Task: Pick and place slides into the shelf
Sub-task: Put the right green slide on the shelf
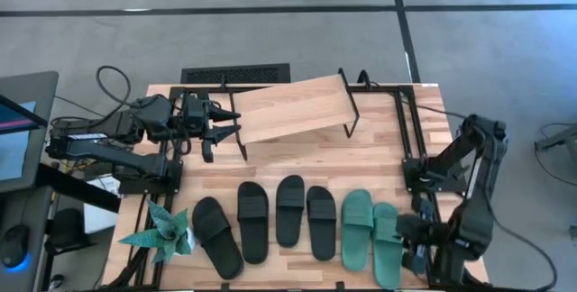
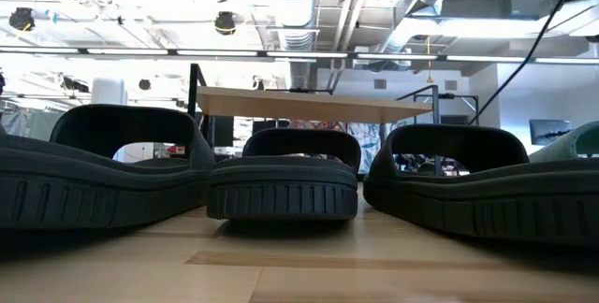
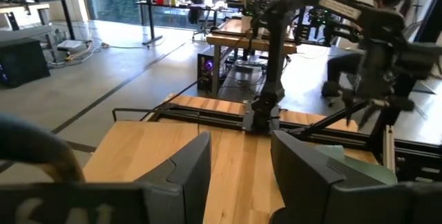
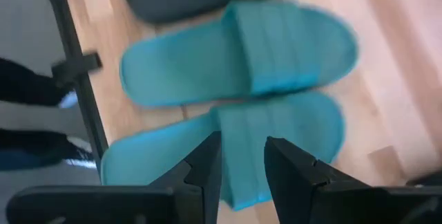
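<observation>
A teal paper plant (image 1: 162, 232) stands at the near left corner of the table (image 1: 379, 161), well apart from the left claw (image 1: 227, 123) and nearer to the front edge than it. A black vent grille (image 1: 235, 74) lies on the grey floor (image 1: 270, 40) just behind the table, close to that claw. Beyond the table, a person (image 3: 359, 51) sits among other desks.
</observation>
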Available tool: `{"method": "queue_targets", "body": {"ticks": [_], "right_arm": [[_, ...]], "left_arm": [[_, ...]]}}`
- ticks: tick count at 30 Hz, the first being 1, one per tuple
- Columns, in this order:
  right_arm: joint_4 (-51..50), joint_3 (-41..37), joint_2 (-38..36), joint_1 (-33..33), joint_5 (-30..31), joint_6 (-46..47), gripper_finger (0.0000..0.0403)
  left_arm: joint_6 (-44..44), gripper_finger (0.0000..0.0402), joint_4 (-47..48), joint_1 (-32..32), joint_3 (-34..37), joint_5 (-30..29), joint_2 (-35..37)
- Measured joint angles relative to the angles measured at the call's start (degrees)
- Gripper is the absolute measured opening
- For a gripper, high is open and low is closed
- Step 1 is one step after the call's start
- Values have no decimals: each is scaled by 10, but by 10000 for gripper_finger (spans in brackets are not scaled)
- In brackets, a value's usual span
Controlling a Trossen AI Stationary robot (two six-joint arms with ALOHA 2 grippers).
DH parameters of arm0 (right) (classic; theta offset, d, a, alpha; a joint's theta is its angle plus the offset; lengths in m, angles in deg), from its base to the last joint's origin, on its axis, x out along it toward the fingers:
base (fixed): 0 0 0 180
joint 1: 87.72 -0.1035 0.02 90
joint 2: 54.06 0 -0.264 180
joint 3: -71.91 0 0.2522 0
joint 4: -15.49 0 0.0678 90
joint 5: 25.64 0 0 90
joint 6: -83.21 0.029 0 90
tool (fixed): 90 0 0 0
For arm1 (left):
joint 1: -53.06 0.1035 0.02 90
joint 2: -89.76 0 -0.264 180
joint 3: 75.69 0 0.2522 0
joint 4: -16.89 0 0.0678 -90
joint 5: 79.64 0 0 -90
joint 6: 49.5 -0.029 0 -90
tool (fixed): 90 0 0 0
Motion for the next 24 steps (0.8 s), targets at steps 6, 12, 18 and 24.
{"method": "queue_targets", "body": {"ticks": [6,12,18,24], "right_arm": [[38,0,54,19,-34,-46,107],[36,0,77,28,-66,-56,157],[19,0,114,29,-110,-56,220],[14,0,148,43,-110,-75,232]], "left_arm": [[16,139,0,0,0,-1,0],[25,139,0,0,0,-1,0],[26,139,0,0,0,-1,-5],[26,139,-1,0,0,-1,-16]]}}
